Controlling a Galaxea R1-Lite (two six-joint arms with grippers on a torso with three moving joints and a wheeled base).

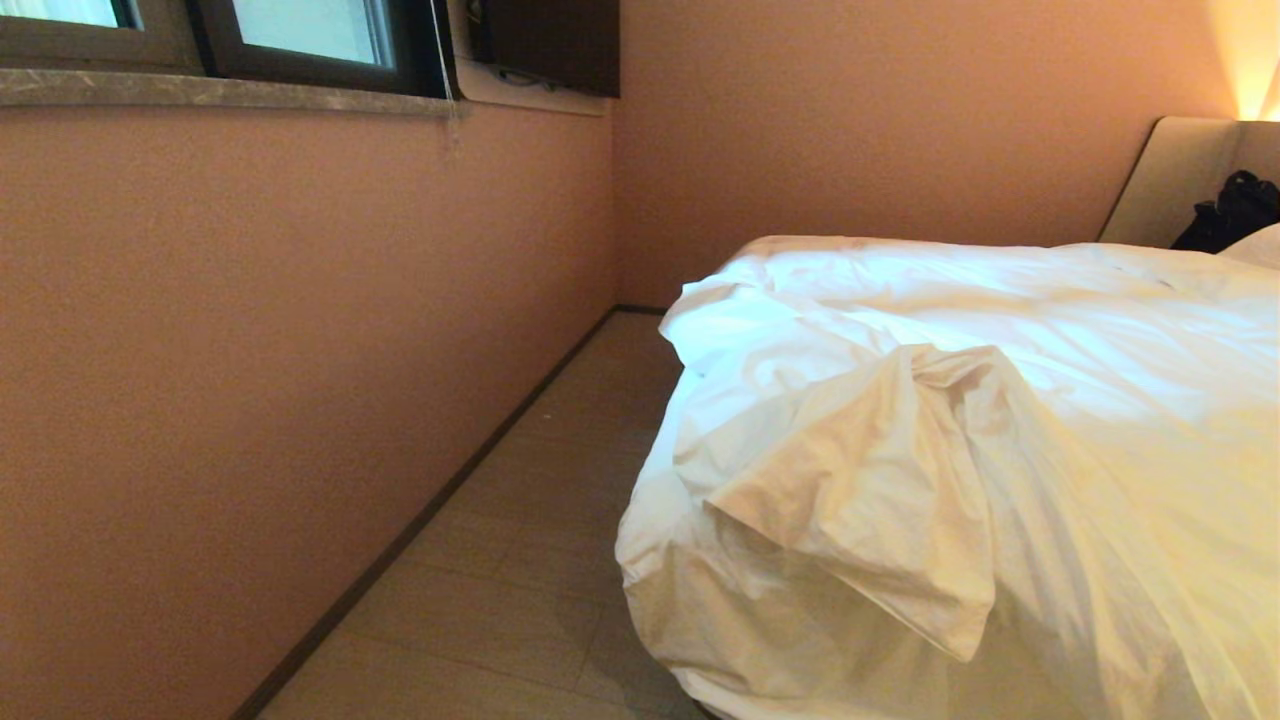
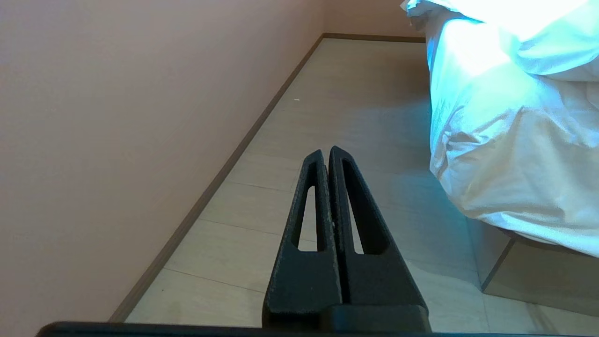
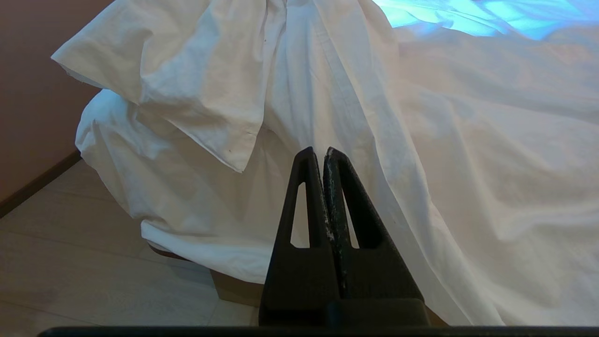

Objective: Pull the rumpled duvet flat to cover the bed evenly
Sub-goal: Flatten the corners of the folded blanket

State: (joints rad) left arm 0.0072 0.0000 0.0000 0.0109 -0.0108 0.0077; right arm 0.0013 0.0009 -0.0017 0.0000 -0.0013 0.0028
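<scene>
**Rumpled duvet heaped over the bed corner, both grippers closed and empty**

The room's pinkish wall (image 1: 300, 350) fills the left of the head view and runs back to a corner, with a window (image 1: 290, 30) and its stone sill at the top. A strip of pale plank floor (image 1: 520, 560) lies between that wall and the bed (image 2: 529, 276), whose brown wooden base shows only in the wrist views, under the hanging cloth.

The duvet (image 1: 1000, 400) covers the bed in the right half of the head view. It is wrinkled, bunched toward the near corner, and spills down over the bed's edge toward the floor. One corner of it is folded back on itself as a loose triangular flap (image 1: 860, 500) lying on top of the rest, just above the draped edge. At the far right a beige padded headboard (image 1: 1170, 180) stands against the wall, with a dark bag-like object (image 1: 1235, 210) in front of it and the edge of a white pillow (image 1: 1262, 245) just below that.

Neither arm shows in the head view. The left gripper (image 2: 326, 150) is above the floor beside the bed, well apart from the duvet; its jaws are pressed together with nothing between them. The right gripper (image 3: 318, 150) points at the draped duvet near the folded flap, not touching it; its jaws are likewise closed and empty.
</scene>
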